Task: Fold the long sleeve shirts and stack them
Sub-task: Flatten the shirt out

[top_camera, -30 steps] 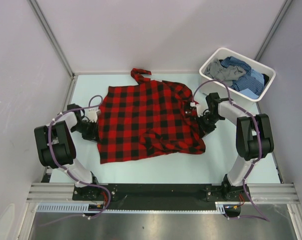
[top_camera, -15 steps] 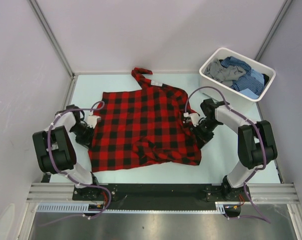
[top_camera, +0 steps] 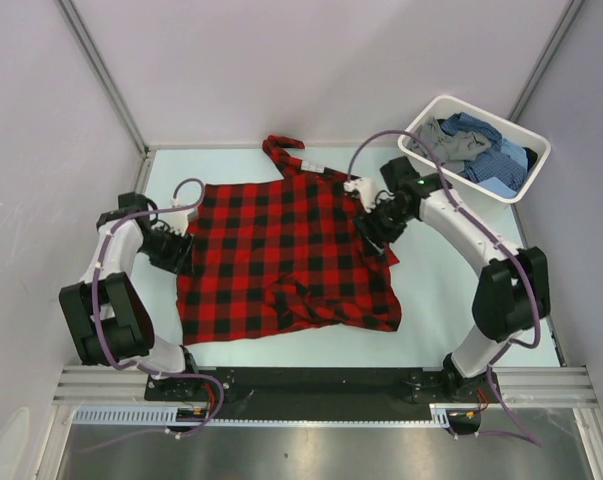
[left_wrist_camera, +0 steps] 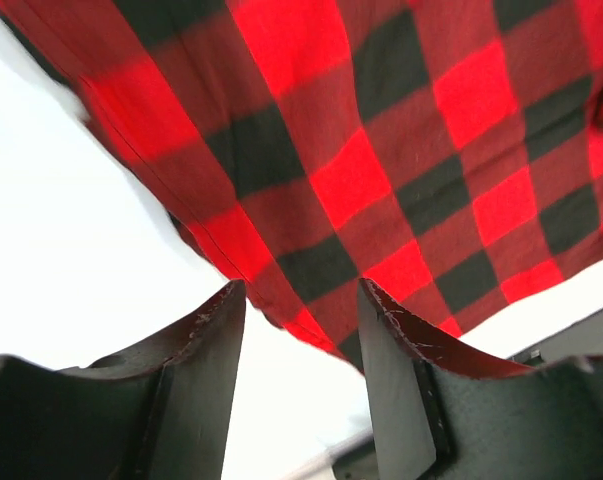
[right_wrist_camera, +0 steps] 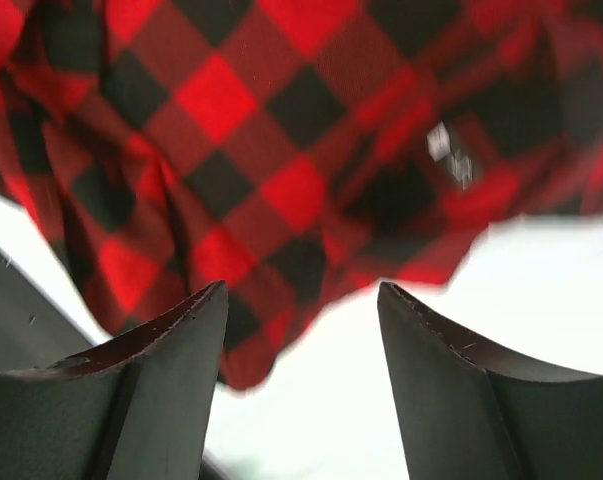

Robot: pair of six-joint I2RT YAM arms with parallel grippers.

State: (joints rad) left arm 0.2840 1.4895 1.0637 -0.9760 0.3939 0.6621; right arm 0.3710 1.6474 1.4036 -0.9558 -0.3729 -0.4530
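- The red shirt (top_camera: pixel 286 255) lies spread and fairly flat in the middle of the table (top_camera: pixel 451 300), with loose wrinkles near its front hem
- A narrow bit of its cloth curls out past the far edge, toward the back wall
- In the left wrist view the shirt (left_wrist_camera: pixel 381 150) fills the upper right, and its edge runs slantwise over the pale table
- In the right wrist view the shirt (right_wrist_camera: pixel 251 130) is rumpled and blurred, with its hem hanging just beyond the fingers
- The left gripper (top_camera: pixel 176 250) sits at the shirt's left edge, with jaws parted
- Seen from its wrist, the left gripper (left_wrist_camera: pixel 301 300) has the shirt's edge showing in the gap beyond the tips, and nothing is pinched
- The right gripper (top_camera: pixel 369 225) is over the shirt's far right part
- Seen from its wrist, the right gripper (right_wrist_camera: pixel 301 300) stands wide open and holds no cloth
- The tub (top_camera: pixel 533 172) stands at the far right corner, well apart from the red shirt
- Other shirts (top_camera: pixel 476 148), blue check and grey, lie bundled inside it
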